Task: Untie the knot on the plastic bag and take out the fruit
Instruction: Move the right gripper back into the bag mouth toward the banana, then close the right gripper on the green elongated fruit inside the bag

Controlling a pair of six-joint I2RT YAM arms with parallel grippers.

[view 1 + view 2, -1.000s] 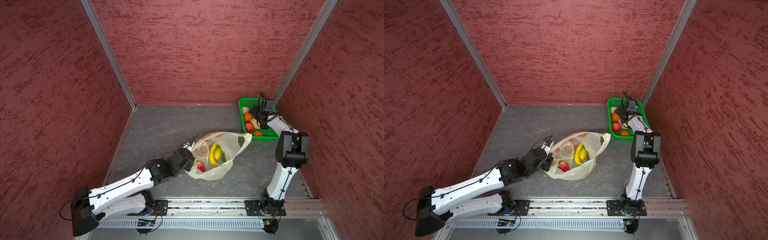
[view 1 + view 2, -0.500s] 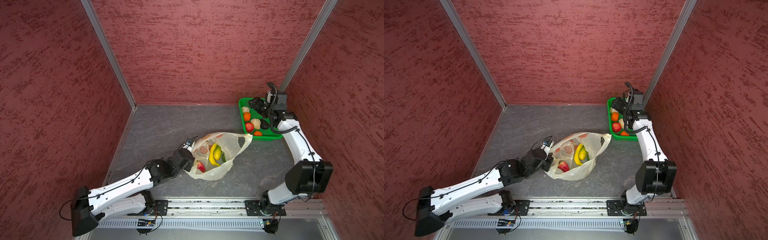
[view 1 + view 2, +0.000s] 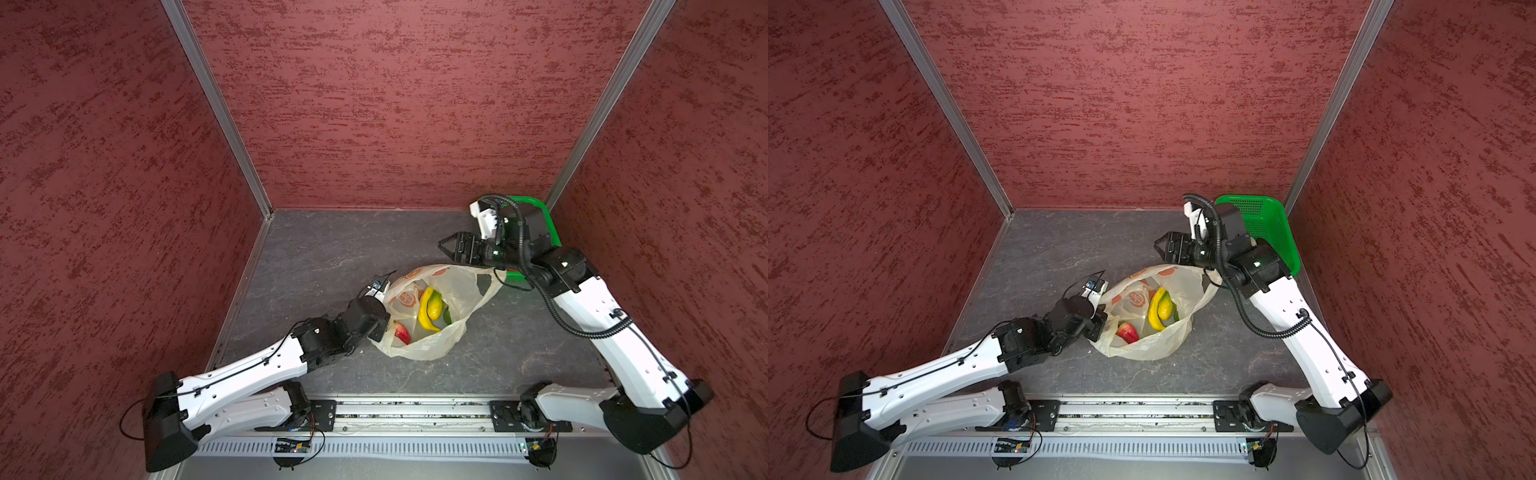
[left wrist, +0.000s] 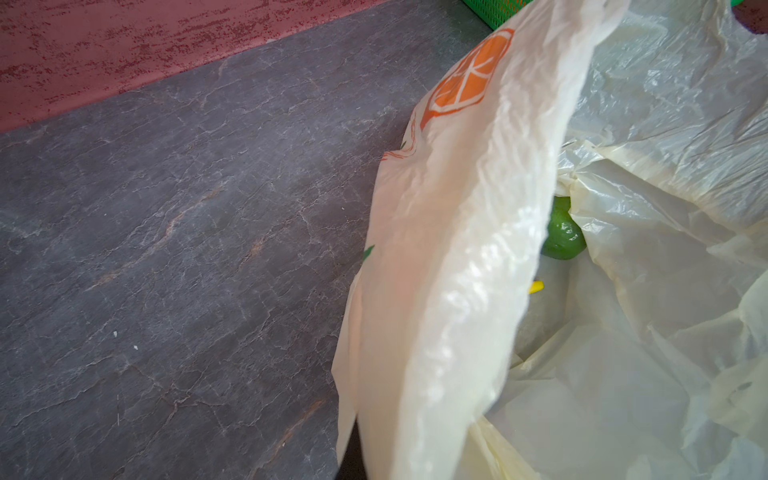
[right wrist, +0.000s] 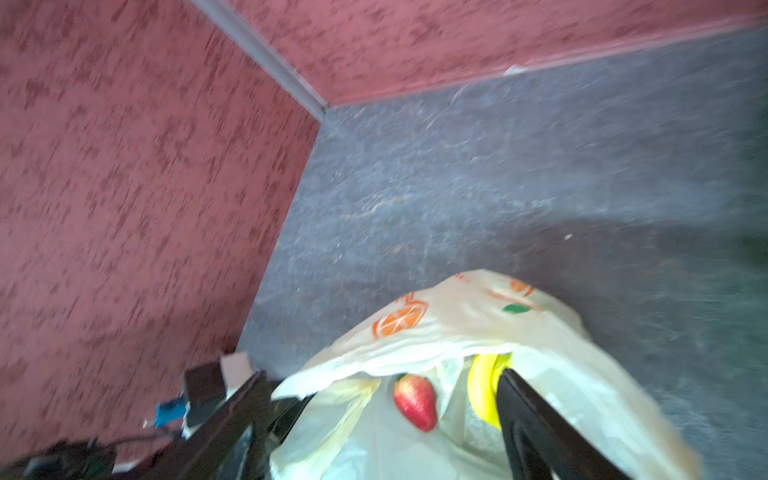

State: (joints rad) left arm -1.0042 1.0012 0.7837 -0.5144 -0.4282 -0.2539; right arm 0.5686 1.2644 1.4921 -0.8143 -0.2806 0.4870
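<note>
Thin pale-yellow film is what the left gripper [image 3: 381, 322] is clamped on. Its jaws, pressed together and mostly hidden by the plastic, hold one lip of the plastic bag [image 3: 459, 286] up off the grey tabletop [image 3: 328, 257], evidently so that the mouth gapes for the other arm. In the left wrist view that lip rises like a curtain close to the lens, an orange-slice print [image 4: 469, 79] on it and a green round fruit [image 4: 562, 235] peeping from behind.

No knot can be made out in any view. One handle loop [image 3: 496, 275] lies slack toward the green basket [image 3: 552, 232], so the untying looks done and emptying is the step in hand.

In both top views the fruit lies inside the bag: a yellow banana [image 3: 423, 313] with a yellow-green mango [image 3: 436, 305] against it, and a red apple [image 3: 402, 332] nearer the held lip.

Just beyond the bag's far rim hangs the right gripper [image 3: 448, 247], jaws spread wide and empty. The blurred right wrist view frames apple and banana between its dark fingers [image 5: 536, 415], a line-up that suggests a reach into the opening. The flimsy film could snag on them. That arm hides the basket's contents in the corner of the red walls [image 3: 374, 104].
</note>
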